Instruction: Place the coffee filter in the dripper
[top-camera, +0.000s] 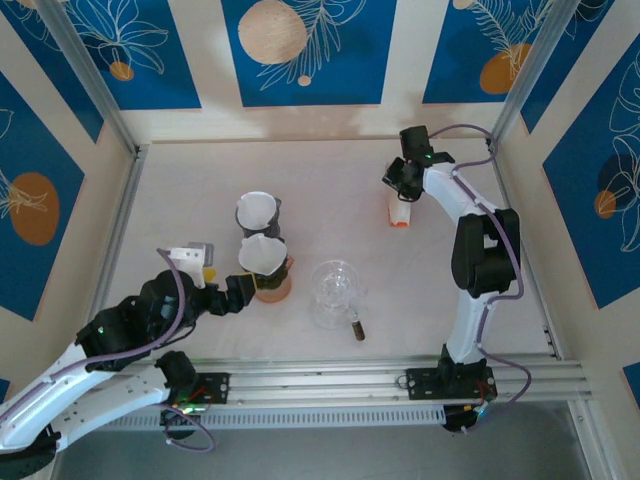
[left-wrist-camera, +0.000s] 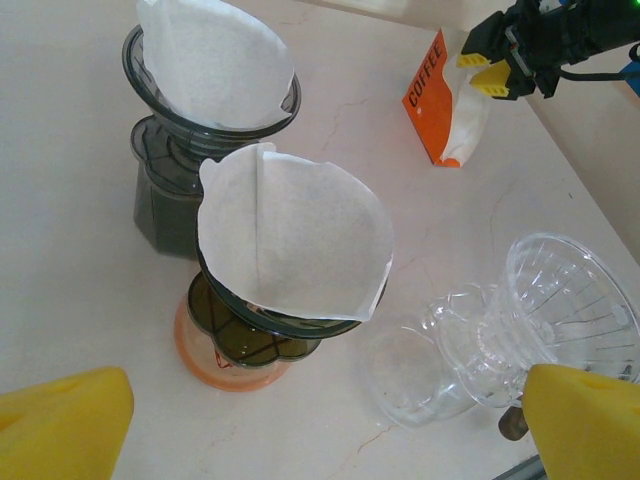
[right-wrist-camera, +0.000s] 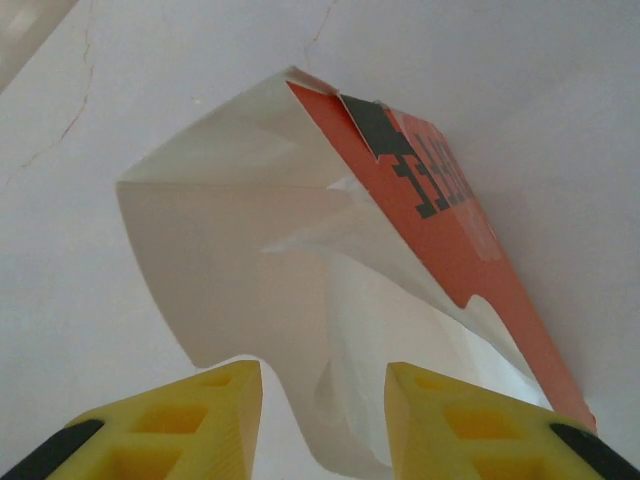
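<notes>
An orange and white coffee filter bag (top-camera: 399, 211) (left-wrist-camera: 440, 100) (right-wrist-camera: 450, 230) lies at the back right of the table, its mouth gaping. My right gripper (top-camera: 403, 185) (left-wrist-camera: 488, 72) (right-wrist-camera: 323, 400) is at that mouth. Its yellow fingers stand open on either side of a white coffee filter (right-wrist-camera: 370, 330) that sticks out, with a gap on each side. A clear glass dripper (top-camera: 335, 290) (left-wrist-camera: 560, 300) sits mid-table with no filter in it. My left gripper (top-camera: 225, 288) (left-wrist-camera: 320, 440) hangs wide open near it, holding nothing.
Two other drippers hold white filters: a dark one (top-camera: 257, 213) (left-wrist-camera: 165, 190) at the back and one on an orange base (top-camera: 268, 265) (left-wrist-camera: 230, 360) just in front of my left gripper. Walls enclose the table on three sides.
</notes>
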